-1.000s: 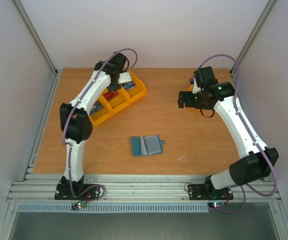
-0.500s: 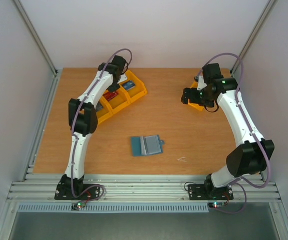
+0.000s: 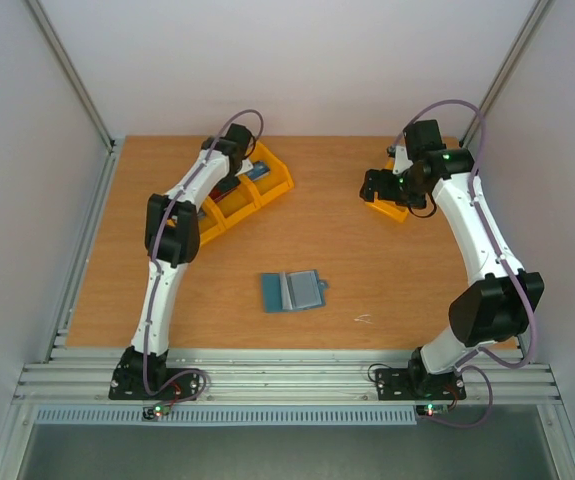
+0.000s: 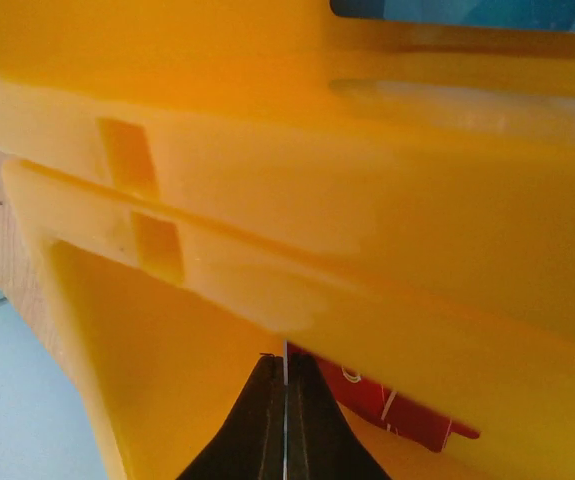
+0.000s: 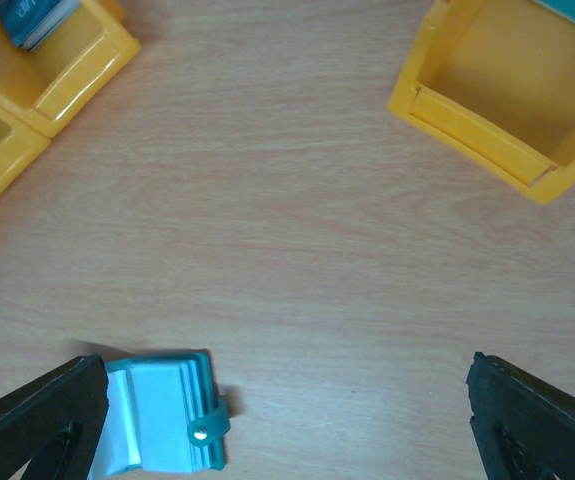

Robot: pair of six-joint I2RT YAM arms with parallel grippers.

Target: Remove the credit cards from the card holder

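The card holder [image 3: 293, 291] lies open on the table's middle, teal with pale blue pockets; it also shows at the bottom left of the right wrist view as the card holder [image 5: 162, 412], snap stud facing right. My left gripper [image 3: 229, 178] is down in the orange bins [image 3: 267, 185], shut on a thin pale credit card seen edge-on between my left gripper's [image 4: 285, 362] tips. A red credit card [image 4: 397, 405] lies in the compartment just beyond. A blue credit card [image 3: 257, 172] rests in the end compartment. My right gripper [image 3: 377, 188] hovers open at the back right, empty.
A single orange bin [image 3: 395, 207] stands at the back right under my right gripper, seen as the orange bin [image 5: 507, 110] in the right wrist view. The row of bins [image 5: 57, 60] sits at the back left. Grey walls close in both sides.
My left gripper has lowered into the orange bins with the pale card, its elbow shifting right. The right arm has swung back towards the single bin. The card holder has not moved.
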